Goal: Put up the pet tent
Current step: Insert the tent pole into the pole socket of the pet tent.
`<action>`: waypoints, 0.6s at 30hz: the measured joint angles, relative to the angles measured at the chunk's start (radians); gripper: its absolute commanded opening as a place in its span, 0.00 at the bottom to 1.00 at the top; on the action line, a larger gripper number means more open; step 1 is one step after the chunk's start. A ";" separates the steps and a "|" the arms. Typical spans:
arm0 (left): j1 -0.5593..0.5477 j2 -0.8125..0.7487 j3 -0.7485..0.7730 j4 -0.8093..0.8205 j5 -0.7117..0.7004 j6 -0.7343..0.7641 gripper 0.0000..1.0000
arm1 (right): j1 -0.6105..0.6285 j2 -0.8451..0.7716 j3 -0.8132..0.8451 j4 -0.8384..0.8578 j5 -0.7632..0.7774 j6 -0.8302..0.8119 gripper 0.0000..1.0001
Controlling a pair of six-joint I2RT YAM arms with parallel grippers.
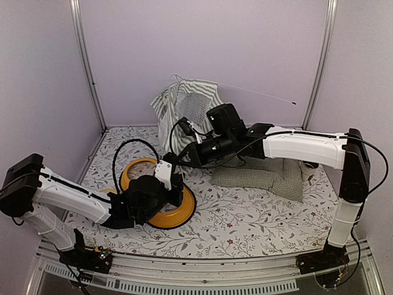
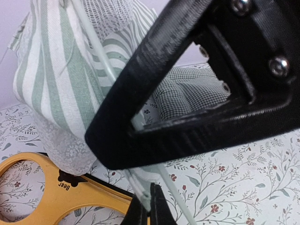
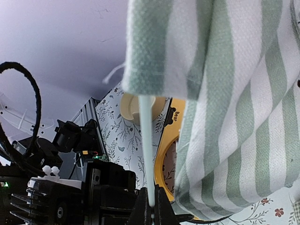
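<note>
black left fingers [image 2: 161, 211] and right fingers [image 3: 165, 213] each pinch a thin white pole [image 3: 146, 150] of the striped fabric tent [image 1: 178, 117].

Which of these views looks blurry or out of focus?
Top external: evenly lit, sharp throughout. Left wrist: the green-and-white striped fabric tent looks slightly soft. Right wrist: its weave is crisp, the dark background lower left hazier.

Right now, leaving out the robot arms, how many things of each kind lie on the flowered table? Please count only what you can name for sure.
tent: 1
cushion: 1
yellow stand: 1
Total: 3
</note>
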 measured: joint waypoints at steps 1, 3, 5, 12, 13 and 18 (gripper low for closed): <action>-0.005 -0.001 0.000 -0.005 -0.004 -0.003 0.00 | 0.000 0.000 0.001 0.000 -0.001 0.002 0.00; -0.014 -0.002 0.000 -0.012 -0.017 -0.012 0.00 | 0.000 0.000 0.001 0.000 -0.002 0.003 0.00; -0.021 -0.003 -0.001 -0.020 -0.029 -0.024 0.00 | 0.000 0.001 0.001 0.000 -0.002 0.005 0.00; -0.052 -0.036 -0.020 -0.046 -0.056 -0.049 0.00 | 0.000 0.018 0.019 0.002 -0.010 0.007 0.00; -0.056 -0.041 -0.023 -0.048 -0.059 -0.051 0.00 | 0.001 0.019 0.022 0.003 -0.014 0.008 0.00; -0.084 -0.068 -0.045 -0.068 -0.056 -0.061 0.00 | 0.003 0.035 0.048 0.038 -0.023 0.023 0.00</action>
